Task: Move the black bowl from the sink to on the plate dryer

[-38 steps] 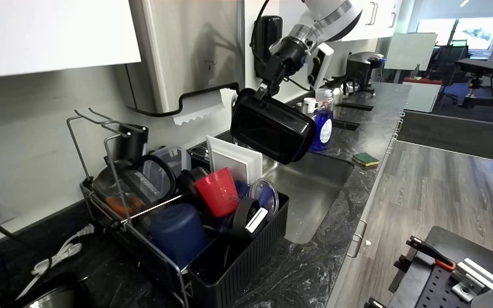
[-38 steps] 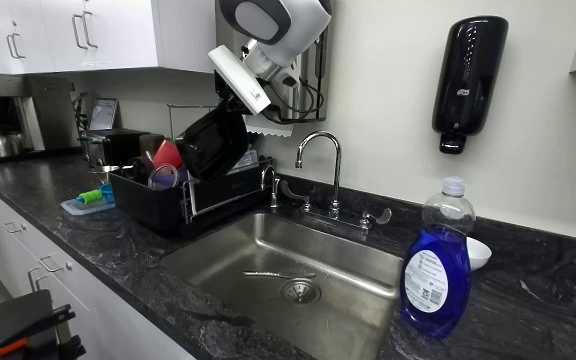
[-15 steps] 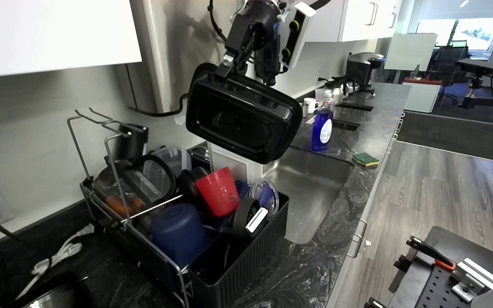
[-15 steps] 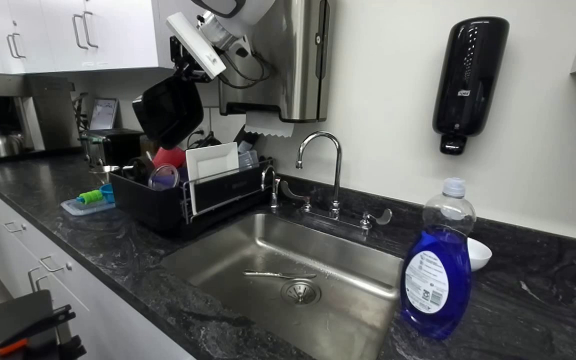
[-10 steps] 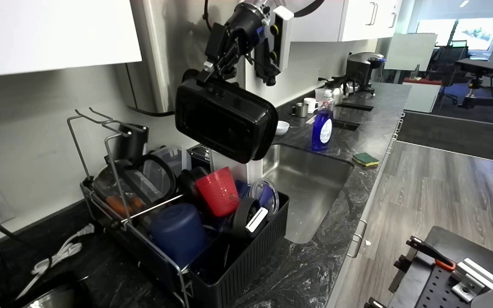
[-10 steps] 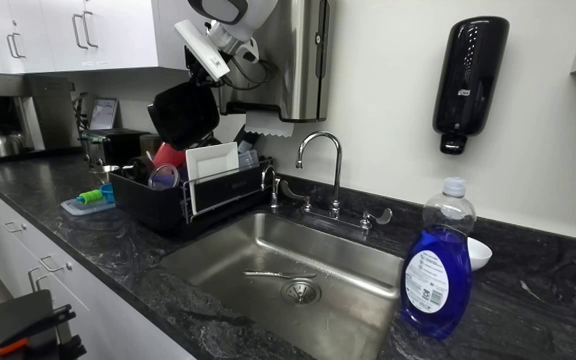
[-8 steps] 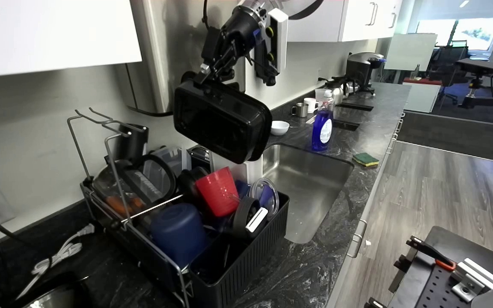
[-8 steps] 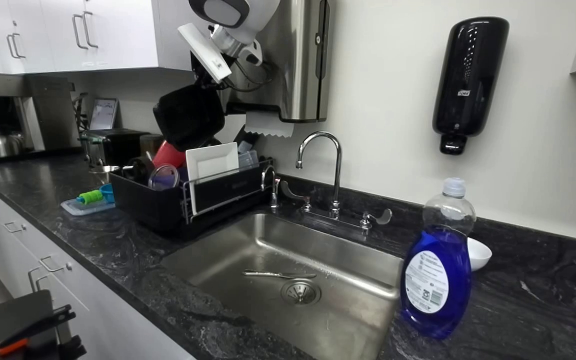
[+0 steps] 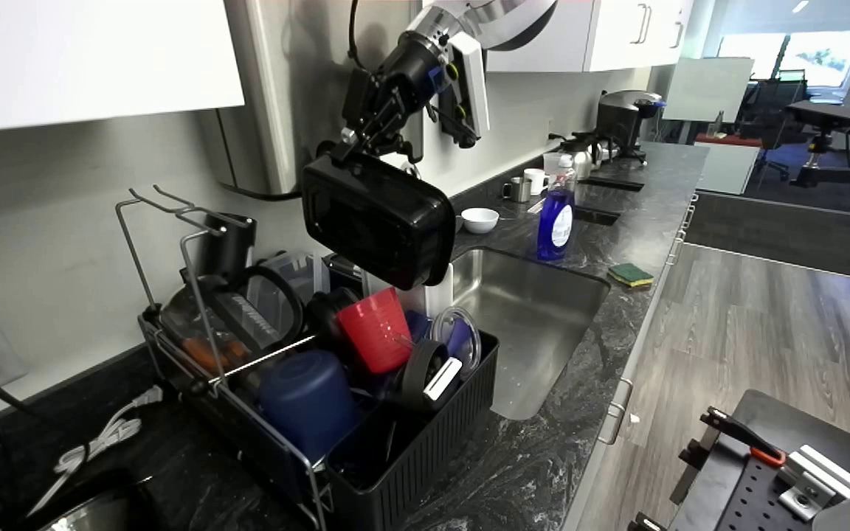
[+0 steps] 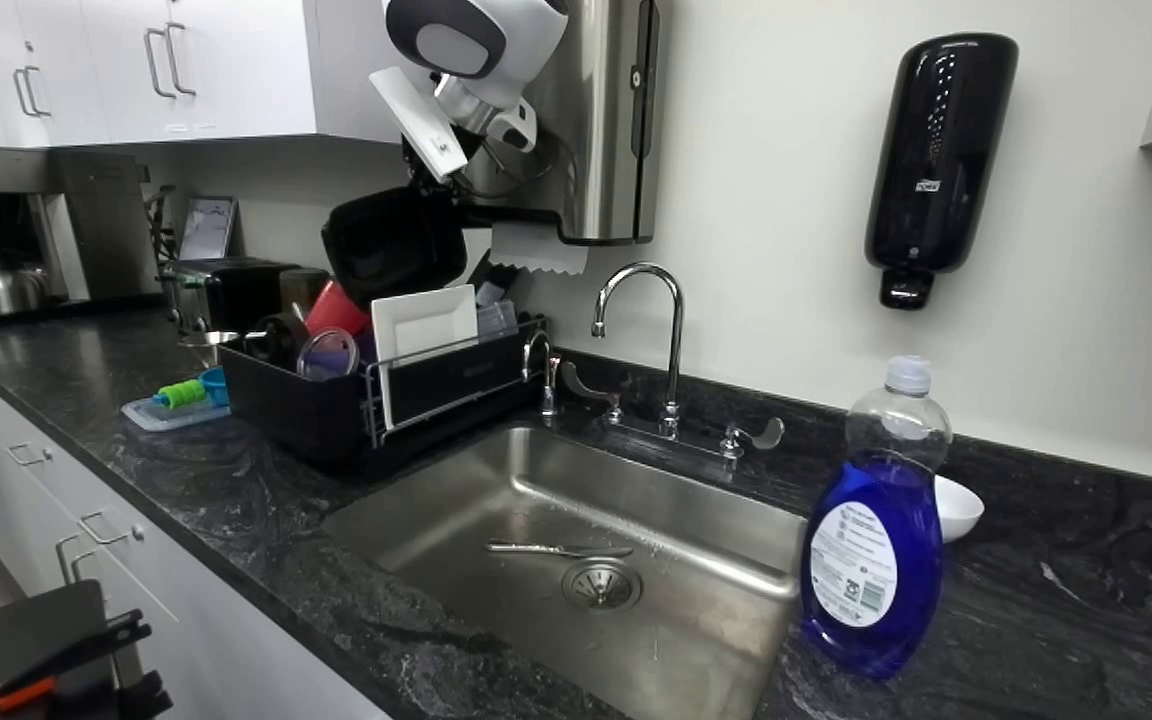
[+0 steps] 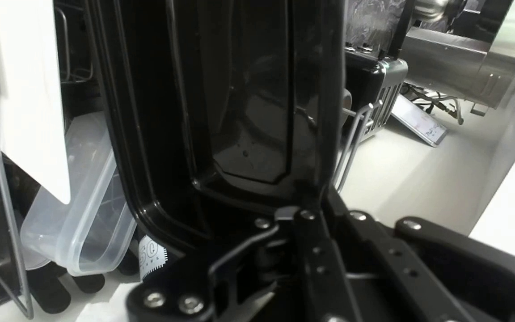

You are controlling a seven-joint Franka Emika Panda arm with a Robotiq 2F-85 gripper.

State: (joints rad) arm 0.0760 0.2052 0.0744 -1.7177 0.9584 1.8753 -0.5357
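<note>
Black glossy rectangular bowl (image 9: 377, 217) hangs tilted over the black plate dryer (image 10: 281, 405). Jaws nearly closed, clamped on its rim; edge grip likely keeps them high and clear. Red tapered cup (image 9: 375, 332), white square plate (image 10: 426, 322) take room, so probably it rests on top.

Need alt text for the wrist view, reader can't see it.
The black bowl fills the middle of the picture, its edge held by the gripper, which enters from the bottom. Toward the left edge are a white plate and clear plasticware; on the right, a black appliance is partly hidden behind the bowl.
</note>
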